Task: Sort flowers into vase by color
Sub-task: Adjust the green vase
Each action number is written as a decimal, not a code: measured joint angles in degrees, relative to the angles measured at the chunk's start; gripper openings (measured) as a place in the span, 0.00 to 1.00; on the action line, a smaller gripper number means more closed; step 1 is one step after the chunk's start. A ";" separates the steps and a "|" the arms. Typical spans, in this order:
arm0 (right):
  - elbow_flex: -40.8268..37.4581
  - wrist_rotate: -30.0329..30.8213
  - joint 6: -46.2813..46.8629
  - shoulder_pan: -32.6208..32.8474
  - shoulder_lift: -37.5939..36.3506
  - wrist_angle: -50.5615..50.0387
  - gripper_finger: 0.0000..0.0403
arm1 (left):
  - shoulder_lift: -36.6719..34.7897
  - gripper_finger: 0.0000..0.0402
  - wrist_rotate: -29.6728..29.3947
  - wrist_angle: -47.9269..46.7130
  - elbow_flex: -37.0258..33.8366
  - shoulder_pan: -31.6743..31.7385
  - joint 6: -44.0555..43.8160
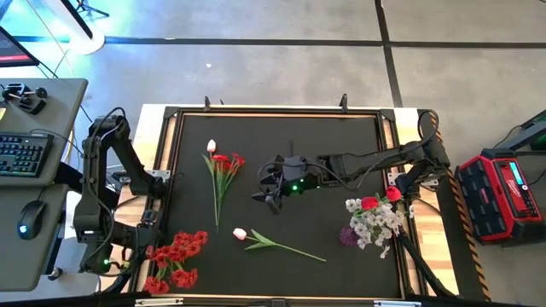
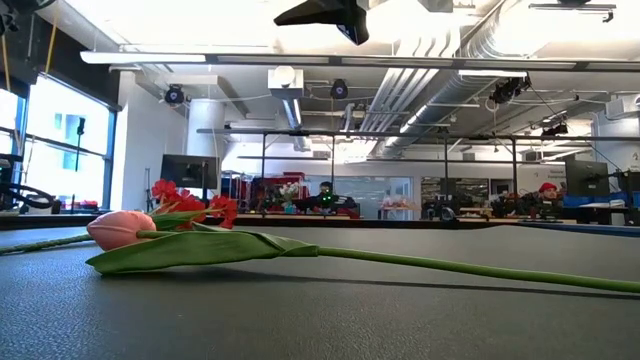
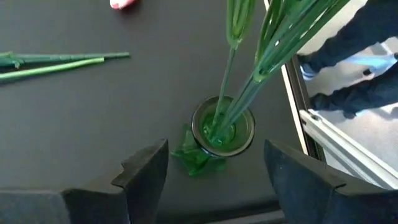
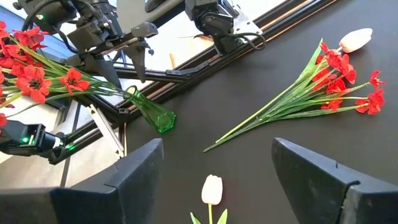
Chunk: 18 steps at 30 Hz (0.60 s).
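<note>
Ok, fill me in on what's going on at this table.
Two robot arms are sorting artificial flowers into vases. The left gripper hangs open above a green vase that holds red flowers at the table's front left. The right gripper hovers open over mid-table, holding nothing. A red sprig and two pink tulips lie loose on the mat. A white, red and purple bunch stands on the right.

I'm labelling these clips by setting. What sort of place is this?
Probably an open-plan robotics lab or workshop: exposed silver ceiling ducts, rows of workbenches with monitors, and a desk with black keyboard beside the black-topped table.
</note>
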 joint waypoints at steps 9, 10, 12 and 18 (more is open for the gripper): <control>0.00 -0.13 0.01 0.04 0.00 0.01 0.71 | -1.68 0.58 3.06 1.41 -0.43 5.25 3.13; 0.00 -0.12 -0.05 0.04 0.00 0.09 0.71 | -1.49 0.58 2.13 1.41 -0.54 6.07 3.06; 0.00 -0.11 0.01 0.04 0.00 0.16 0.71 | -2.64 0.58 2.14 0.74 -0.59 7.30 3.10; 0.01 -0.76 -0.10 0.04 0.00 0.29 0.71 | -3.90 0.58 7.52 0.01 -0.41 10.24 7.88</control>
